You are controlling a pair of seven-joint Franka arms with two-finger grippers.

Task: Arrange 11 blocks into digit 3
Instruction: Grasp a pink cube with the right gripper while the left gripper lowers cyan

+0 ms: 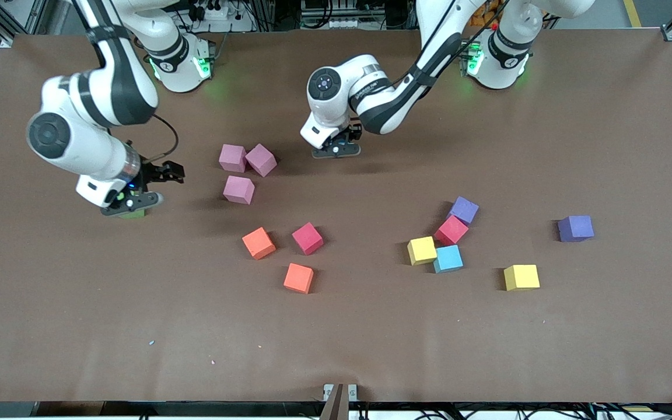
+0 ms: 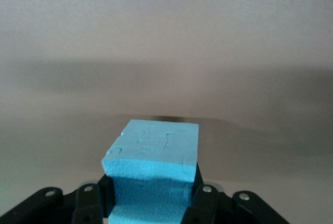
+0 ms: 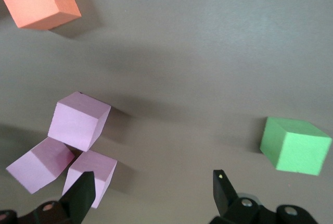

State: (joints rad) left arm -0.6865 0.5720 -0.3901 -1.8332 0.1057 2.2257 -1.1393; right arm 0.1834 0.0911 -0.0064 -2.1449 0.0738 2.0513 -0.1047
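Right now the light blue block (image 2: 153, 169) in hand sits clamped between the jaws of the left gripper (image 1: 336, 147), low over bare table at the robots' side, just toward the left arm's end from the 3 pink blocks (image 1: 245, 169). In the front view the wrist hides that block entirely; only the left wrist view shows it, with brown table all around.

The other blocks lie scattered, with no digit formed yet. 2 pink ones touch, and the 3rd sits just nearer the front camera. Nearer again are 2 orange blocks (image 1: 258, 242) and a crimson one (image 1: 307, 238). Toward the left arm's end, a purple (image 1: 464, 210), a crimson (image 1: 451, 230), a yellow (image 1: 422, 250) and a 2nd light blue block (image 1: 448, 258) crowd together, while another yellow (image 1: 521, 277) and another purple (image 1: 576, 228) sit apart.

The right gripper (image 3: 151, 185) waits with jaws wide near the right arm's end, high over a green cube (image 3: 295, 145) that peeks out beneath it in the front view.

Risk: the foam is soft, so the held block may cling to a finger on release and land skewed. Setting it near the pink trio could nudge them. The tight cluster invites knocking a neighbour during later picks.
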